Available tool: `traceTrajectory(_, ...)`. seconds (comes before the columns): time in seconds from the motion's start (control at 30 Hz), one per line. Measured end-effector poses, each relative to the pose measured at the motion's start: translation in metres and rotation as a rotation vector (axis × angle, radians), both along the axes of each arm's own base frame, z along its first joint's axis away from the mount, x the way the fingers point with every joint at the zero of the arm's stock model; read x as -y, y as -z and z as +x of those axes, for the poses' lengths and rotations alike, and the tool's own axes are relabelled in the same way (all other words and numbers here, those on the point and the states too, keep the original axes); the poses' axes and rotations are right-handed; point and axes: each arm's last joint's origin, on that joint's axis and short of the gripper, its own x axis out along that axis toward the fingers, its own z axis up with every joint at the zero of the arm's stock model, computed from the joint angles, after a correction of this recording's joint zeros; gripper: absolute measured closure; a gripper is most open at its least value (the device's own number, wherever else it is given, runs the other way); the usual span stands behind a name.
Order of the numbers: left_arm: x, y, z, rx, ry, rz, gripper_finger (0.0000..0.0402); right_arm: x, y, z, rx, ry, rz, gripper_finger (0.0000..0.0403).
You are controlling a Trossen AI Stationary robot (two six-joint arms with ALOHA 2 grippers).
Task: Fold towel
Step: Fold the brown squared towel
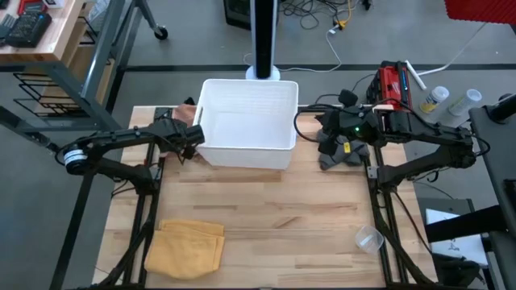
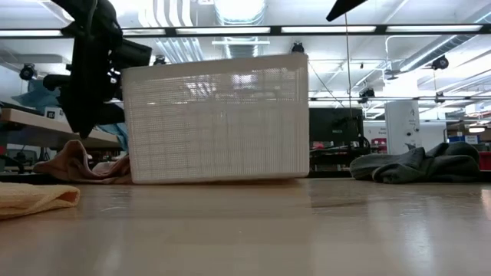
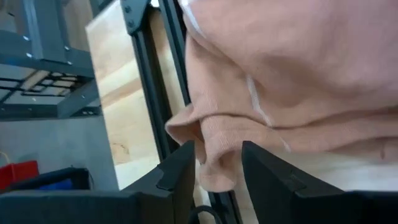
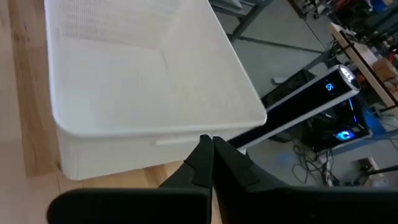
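My left gripper [image 3: 214, 165] is down at the back-left of the desk [image 1: 266, 209], just beside the left wall of the white basket [image 1: 246, 125]. The pinkish-tan towel [image 3: 292, 87] I am after lies bunched there on the desk, and a fold of its edge hangs between my left fingers [image 3: 177, 171], which stand parted around it. From the wrist view I judge they have not yet closed on the cloth, though the fold hides part of the gap, so I may be wrong.

The towel's bulk runs away from those fingers toward the basket, pressed against its wall; in the low view it shows as a low heap [image 2: 80, 165] at the basket's foot. My left arm is clearly the nearer one.

My right gripper [image 4: 211, 152] hovers at the basket's right rim with its fingers pressed together and empty, above a dark grey cloth [image 1: 343, 153] heaped on the desk.

The basket looks empty from above. A yellow towel [image 1: 187, 248] lies folded at the front-left of the desk, and a clear plastic cup [image 1: 368, 238] sits at the front-right, both well apart from my fingers.
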Motion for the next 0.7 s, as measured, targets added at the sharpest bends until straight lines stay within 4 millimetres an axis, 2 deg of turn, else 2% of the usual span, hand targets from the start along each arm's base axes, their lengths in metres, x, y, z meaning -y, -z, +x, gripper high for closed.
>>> traceTrajectory(0.4, 0.0006, -0.0012, -0.0023, -0.001, 0.024, -0.014, 0.0262, 0.0, 0.0003, -0.0001, 0.002, 0.005, 0.005, 0.0403)
traceTrajectory(0.7, 0.0013, -0.0025, -0.0018, 0.018, 0.038, -0.036, 0.0273, 0.0, 0.0003, 0.0001, 0.002, 0.005, 0.005, 0.0403)
